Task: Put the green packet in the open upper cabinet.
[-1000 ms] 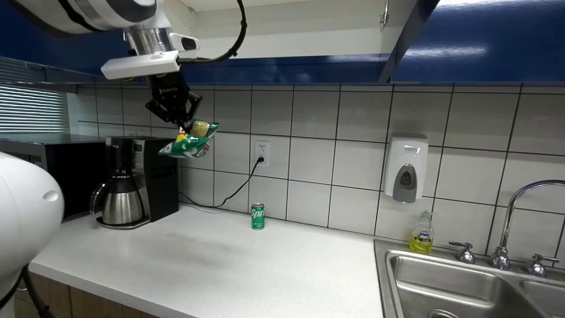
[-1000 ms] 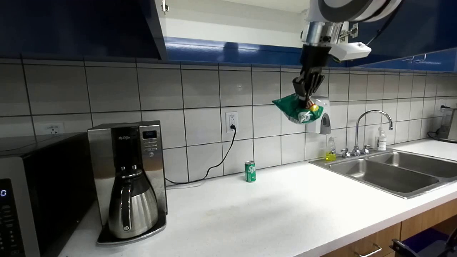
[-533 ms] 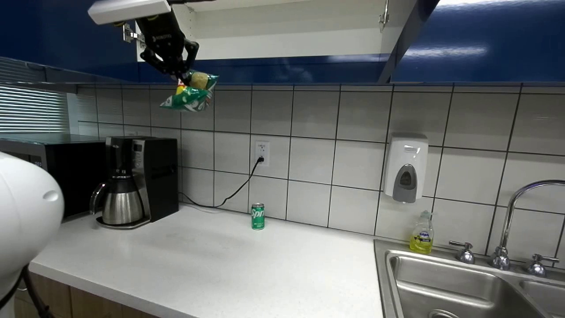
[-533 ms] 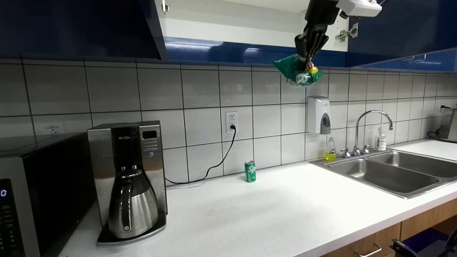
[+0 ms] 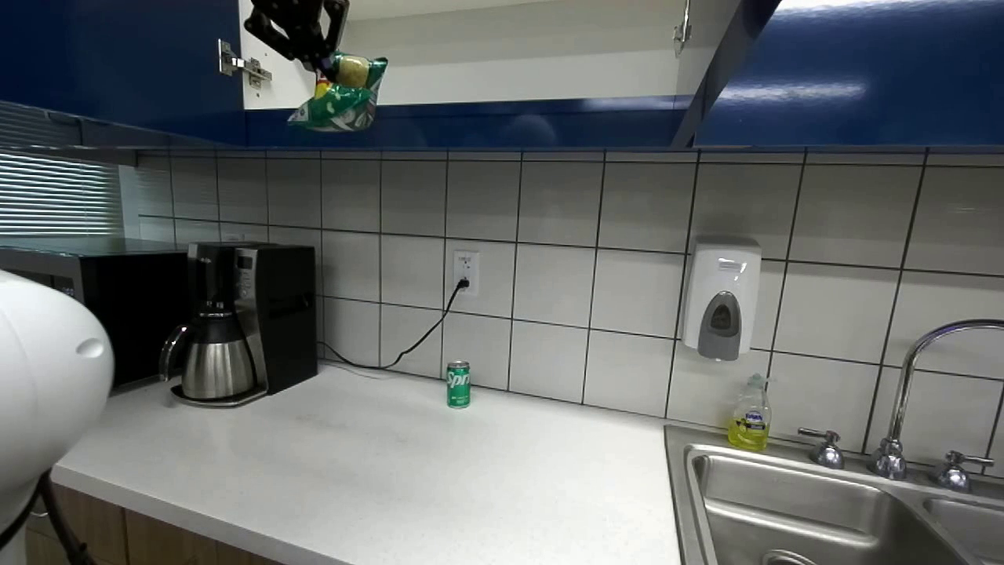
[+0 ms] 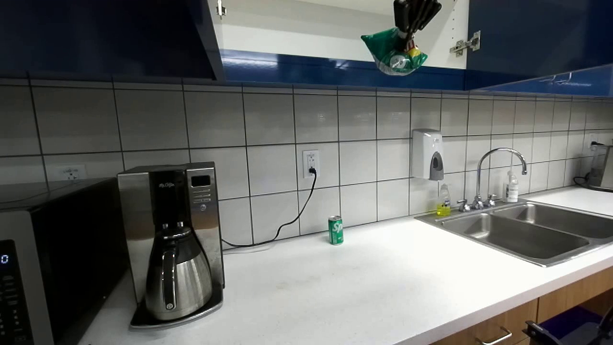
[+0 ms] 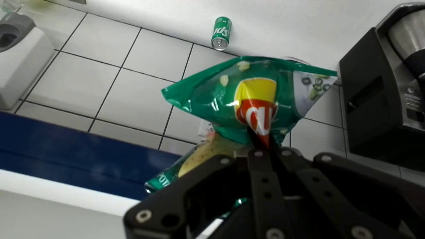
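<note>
The green packet [image 5: 341,110] hangs from my gripper [image 5: 323,72], pinched near its middle; both show in both exterior views, with the packet [image 6: 382,47] below the gripper [image 6: 406,38]. In the wrist view the gripper [image 7: 262,141] is shut on the packet [image 7: 212,91], whose front is creased between the fingertips. The open upper cabinet [image 5: 510,67], with white interior and blue lower edge, also shows in an exterior view [image 6: 306,28]. The packet overlaps its lower edge there; its depth relative to the opening is hard to tell. The cabinet's top is out of view.
Open blue doors [image 5: 847,78] flank the cabinet, one with a hinge [image 6: 464,44]. Below are a coffee maker [image 6: 167,239], a microwave [image 6: 67,249], a green can [image 5: 458,384], a soap dispenser [image 5: 722,298] and a sink [image 6: 507,235].
My gripper has risen with the packet held, from in front of the wall tiles to the cabinet's lower edge in both exterior views. The arm above the gripper has left both views.
</note>
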### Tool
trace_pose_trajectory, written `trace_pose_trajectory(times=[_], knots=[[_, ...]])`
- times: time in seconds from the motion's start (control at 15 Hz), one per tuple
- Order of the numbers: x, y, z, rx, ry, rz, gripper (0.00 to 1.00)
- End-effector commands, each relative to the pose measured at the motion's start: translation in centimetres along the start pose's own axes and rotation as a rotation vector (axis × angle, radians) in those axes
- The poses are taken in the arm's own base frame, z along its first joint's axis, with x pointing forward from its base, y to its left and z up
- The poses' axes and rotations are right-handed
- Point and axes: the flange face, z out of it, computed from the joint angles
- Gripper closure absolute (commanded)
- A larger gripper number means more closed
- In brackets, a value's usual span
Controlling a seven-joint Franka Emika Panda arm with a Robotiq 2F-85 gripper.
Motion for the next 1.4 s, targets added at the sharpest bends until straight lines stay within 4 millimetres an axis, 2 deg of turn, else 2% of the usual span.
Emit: trace_pose_trajectory(times=[0.0,0.33,0.6,0.93,1.33], knots=[[2.4,1.0,-2.4,-0.011,0.025,0.043,1.00],[5.4,3.0,-4.0,-0.024,0.072,0.083,1.00],[8.6,4.9,-3.9,-0.030,0.084,0.114,1.00],[12.9,6.9,-2.2,-0.042,0.085,0.150,1.00],[17.2,8.1,1.7,-0.050,0.076,0.179,1.00]])
